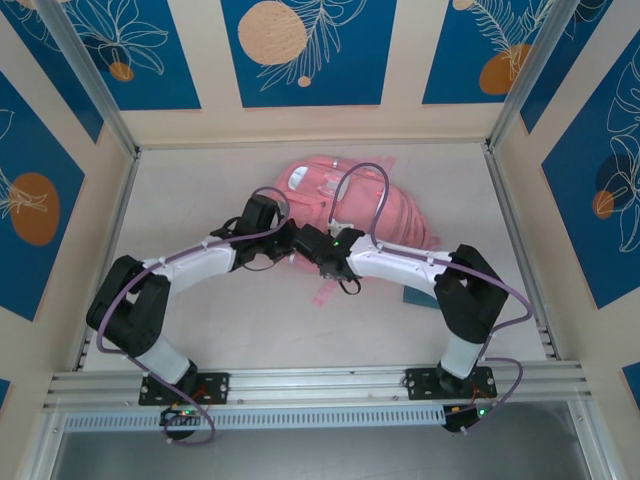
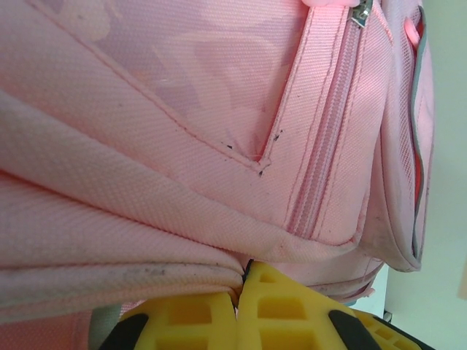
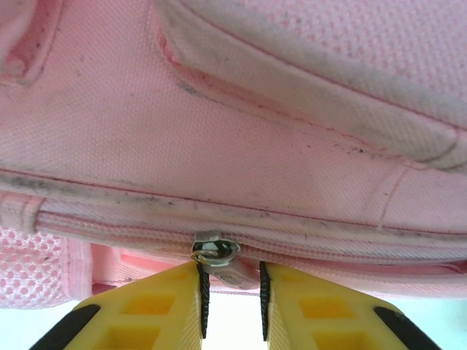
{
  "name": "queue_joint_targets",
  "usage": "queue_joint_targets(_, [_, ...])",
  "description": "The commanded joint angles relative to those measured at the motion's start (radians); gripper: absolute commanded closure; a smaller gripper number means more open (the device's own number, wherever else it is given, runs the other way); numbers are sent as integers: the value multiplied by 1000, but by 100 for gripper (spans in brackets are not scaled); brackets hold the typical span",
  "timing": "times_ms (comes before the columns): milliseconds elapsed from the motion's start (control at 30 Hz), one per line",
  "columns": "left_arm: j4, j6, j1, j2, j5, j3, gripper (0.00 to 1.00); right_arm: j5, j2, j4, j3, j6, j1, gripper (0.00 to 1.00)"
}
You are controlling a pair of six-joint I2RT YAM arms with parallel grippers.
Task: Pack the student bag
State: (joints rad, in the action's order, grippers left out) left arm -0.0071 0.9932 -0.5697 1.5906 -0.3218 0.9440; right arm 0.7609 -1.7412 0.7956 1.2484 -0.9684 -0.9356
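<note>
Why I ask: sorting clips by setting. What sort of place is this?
Probably a robot test cell, not a classroom: aluminium frame posts around a table, blue leaf-print wall panels, and two arms bolted to a rail, working on a pink student bag.

Overhead from behind, wrist views hugging backpack (image 2: 182,109)

A small teal case (image 1: 413,297) lies on the pale table (image 1: 250,330) between blue leaf-printed walls (image 1: 300,50).

Near side of student bag (image 1: 398,215) behind left arm (image 1: 200,263), right arm (image 1: 400,266).
</note>
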Motion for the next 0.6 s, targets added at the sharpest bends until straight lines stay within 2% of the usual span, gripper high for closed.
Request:
queue_joint_targets(0, [-8,-39,-19,-11,-20,37,100,91,2,47,10,-12,-12,74])
queue_joint_targets(167, [-25,-48,-18,-9,-21,55,100,21,-6,-51,1,103,-18,64])
queue_joint_targets(300, [-27,-47,-19,-9,-24,57,100,29,-19,-46,4,112,-19,61])
queue_joint_targets(567, [-33,-42,-18,-10,-9,58,100,91,-16,22,8,75,-19,77])
